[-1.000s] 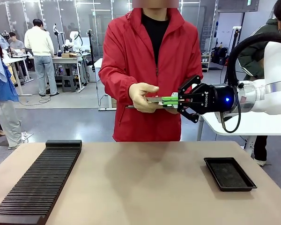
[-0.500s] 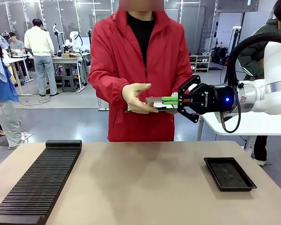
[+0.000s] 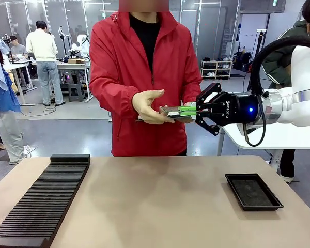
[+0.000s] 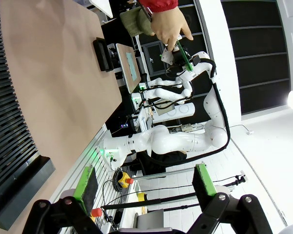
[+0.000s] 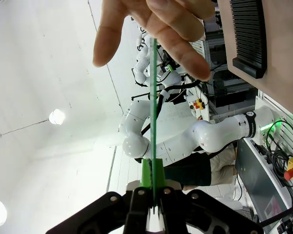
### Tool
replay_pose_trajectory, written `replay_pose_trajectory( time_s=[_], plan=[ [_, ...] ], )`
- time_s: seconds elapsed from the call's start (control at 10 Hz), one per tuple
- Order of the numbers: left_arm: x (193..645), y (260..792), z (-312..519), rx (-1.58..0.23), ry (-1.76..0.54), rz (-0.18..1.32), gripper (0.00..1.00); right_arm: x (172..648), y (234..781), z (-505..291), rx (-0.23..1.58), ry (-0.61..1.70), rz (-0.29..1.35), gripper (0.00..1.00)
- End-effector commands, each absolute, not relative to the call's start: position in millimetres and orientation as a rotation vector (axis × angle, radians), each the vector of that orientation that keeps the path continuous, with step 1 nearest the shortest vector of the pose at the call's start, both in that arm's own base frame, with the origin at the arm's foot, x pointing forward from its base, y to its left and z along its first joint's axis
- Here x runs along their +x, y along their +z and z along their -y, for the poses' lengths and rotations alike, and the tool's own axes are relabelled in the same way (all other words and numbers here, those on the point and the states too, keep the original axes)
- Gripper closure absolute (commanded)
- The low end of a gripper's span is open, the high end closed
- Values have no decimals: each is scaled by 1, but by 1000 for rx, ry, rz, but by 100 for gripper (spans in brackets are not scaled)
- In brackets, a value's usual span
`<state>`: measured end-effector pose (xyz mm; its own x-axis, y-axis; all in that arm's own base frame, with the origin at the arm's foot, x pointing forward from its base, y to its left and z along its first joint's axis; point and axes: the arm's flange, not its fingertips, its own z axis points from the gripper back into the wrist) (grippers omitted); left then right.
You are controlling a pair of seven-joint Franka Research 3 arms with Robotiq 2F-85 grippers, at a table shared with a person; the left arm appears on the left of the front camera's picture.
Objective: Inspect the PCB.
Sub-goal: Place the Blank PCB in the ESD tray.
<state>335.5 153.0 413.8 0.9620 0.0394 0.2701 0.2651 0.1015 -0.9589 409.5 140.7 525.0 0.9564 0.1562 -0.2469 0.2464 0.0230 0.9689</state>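
Beyond the far edge of the table (image 3: 160, 201), my right tool (image 3: 183, 109) is clamped shut on one end of the PCB (image 3: 168, 109). A person's hand (image 3: 151, 106) is open around the other end. I'd hold it level and steady.

"What kind of place is this?"

"A robot lab, I think. A big white robot arm (image 3: 299, 98) reaches out above a tan table (image 3: 160, 206)."

"What else tells you?"

"A black rack (image 3: 41, 201) with lots of slots lies along the table's left edge. A black tray (image 3: 253, 192) sits near its right edge. Behind are glass walls (image 3: 51, 13), a grey floor (image 3: 67, 134) and metal shelves (image 3: 214, 70). A person (image 3: 44, 51) stands at a work bench (image 3: 75, 66) full of gear."

"Anything more?"

"A red stop button (image 5: 289, 174) with loose cables (image 5: 276, 155) near it."
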Motion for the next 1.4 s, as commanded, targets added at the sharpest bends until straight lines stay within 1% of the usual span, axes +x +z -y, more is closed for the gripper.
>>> replay_pose_trajectory(
  time_s=[0.0, 0.7, 0.8, 0.9, 1.3],
  plan=[
    [333, 414, -153, -1470, -173, 245, 0, 410, 525, -142, 1554, -72, -318, 100],
    [333, 414, -153, -1470, -173, 245, 0, 410, 525, -142, 1554, -72, -318, 100],
    [333, 414, -153, -1470, -173, 245, 0, 410, 525, -141, 1555, -72, -321, 97],
    [333, 414, -153, -1470, -173, 245, 0, 415, 525, -133, 1546, -74, -290, 97],
    [333, 414, -153, -1470, -173, 245, 0, 385, 518, -61, 1356, 48, -165, 97]
  ],
)
